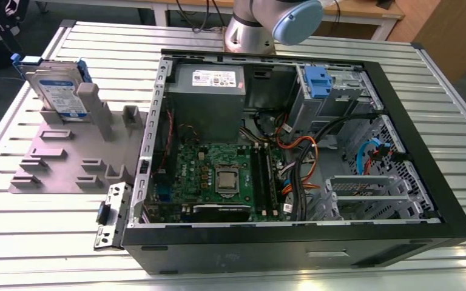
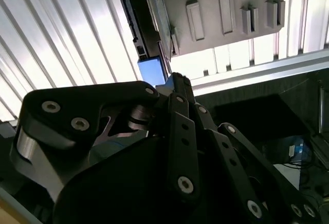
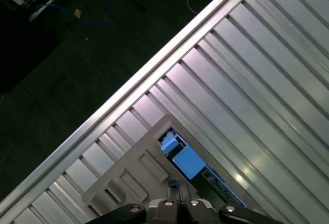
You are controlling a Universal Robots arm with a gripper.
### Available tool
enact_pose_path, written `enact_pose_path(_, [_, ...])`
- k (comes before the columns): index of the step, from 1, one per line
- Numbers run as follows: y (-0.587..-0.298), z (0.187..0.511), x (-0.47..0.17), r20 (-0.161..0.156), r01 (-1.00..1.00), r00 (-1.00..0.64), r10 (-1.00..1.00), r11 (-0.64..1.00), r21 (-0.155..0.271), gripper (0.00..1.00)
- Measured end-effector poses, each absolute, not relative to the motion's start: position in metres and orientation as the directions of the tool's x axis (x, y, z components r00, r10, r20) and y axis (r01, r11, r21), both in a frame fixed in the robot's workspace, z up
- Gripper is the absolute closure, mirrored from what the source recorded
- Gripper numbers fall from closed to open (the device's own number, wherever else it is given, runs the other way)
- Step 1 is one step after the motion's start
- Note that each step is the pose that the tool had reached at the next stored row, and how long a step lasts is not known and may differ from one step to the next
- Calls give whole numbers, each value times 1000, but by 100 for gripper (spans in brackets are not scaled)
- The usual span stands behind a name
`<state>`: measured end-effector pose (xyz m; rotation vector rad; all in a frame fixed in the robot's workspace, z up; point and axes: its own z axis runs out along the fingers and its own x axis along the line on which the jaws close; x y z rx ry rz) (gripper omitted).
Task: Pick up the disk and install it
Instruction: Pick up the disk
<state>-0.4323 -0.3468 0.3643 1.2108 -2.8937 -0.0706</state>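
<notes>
1. Exterior view's left: disk (image 1: pixel 57 91), a flat rectangular silver-grey hard drive with a white-and-blue label, framed by a blue plastic bracket. It stands on edge in a slot of the grey moulded plastic fixture (image 1: pixel 71 154) on the slatted aluminium bench (image 1: pixel 22 209), not yet picked up
   - Handling, as judged: rigid, fairly heavy for its bulk, with smooth faces likely to slip, and sensitive to knocks
   - Best hold is probably across the two broad faces near the upper edge that stands proud of the slot, drawn straight up so the bracket does not bind
2. Centre: open black metal computer case (image 1: pixel 298 242) lying on its side. Inside are a grey metal power-supply box (image 1: pixel 209 91) with a white sticker and a green circuit board (image 1: pixel 216 176)
3. Behind the case: silver and pale-blue arm (image 1: pixel 273 21), cut off by the frame edge
4. Toward the exterior view's right, inside the case: small blue plastic clip (image 1: pixel 318 82) in the drive bay, holding no drive
5. End effector (image 3: pixel 173 184), a dark metal linkage. In the first wrist view its fingers taper to one point, drawn together on nothing, well above the disk's blue upper edge

Hidden or unclear:
- The slot covers the disk's lower part
- Its connector side cannot be made out
- Whether a second drive stands behind it cannot be told
- Cables screen part of the bay
</notes>
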Motion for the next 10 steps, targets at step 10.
enact_pose_path(10, [-347,364,-432,-14,-803,-596,-803,595,43,89])
